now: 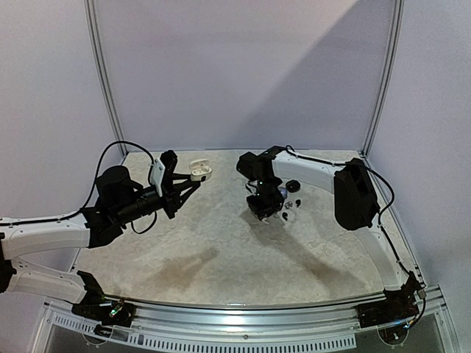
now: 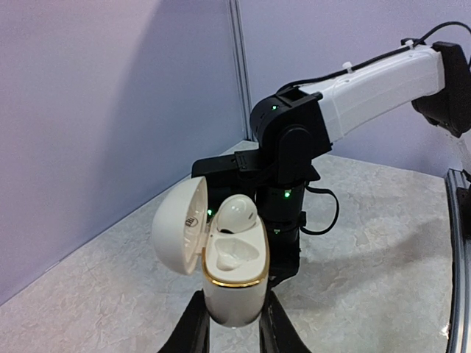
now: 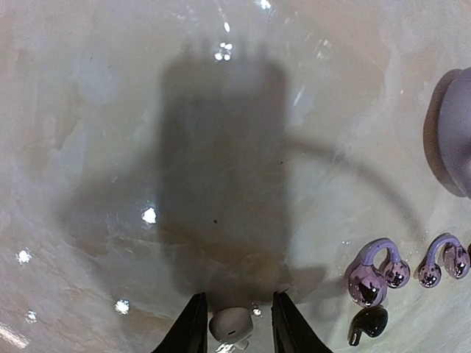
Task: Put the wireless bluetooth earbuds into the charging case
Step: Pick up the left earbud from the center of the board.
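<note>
The left jaws pinch the open charging case (image 2: 234, 290) upright for loading, while the right jaws stand spread around a white earbud (image 3: 230, 323).

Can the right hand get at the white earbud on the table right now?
Probably yes: the white earbud lies between the right hand's open fingers, nothing covering it.

White, gold-rimmed charging case (image 2: 234, 283); white earbud (image 3: 229, 323), lilac-chrome earbuds (image 3: 375, 272), black earbud (image 3: 366, 323)
</note>
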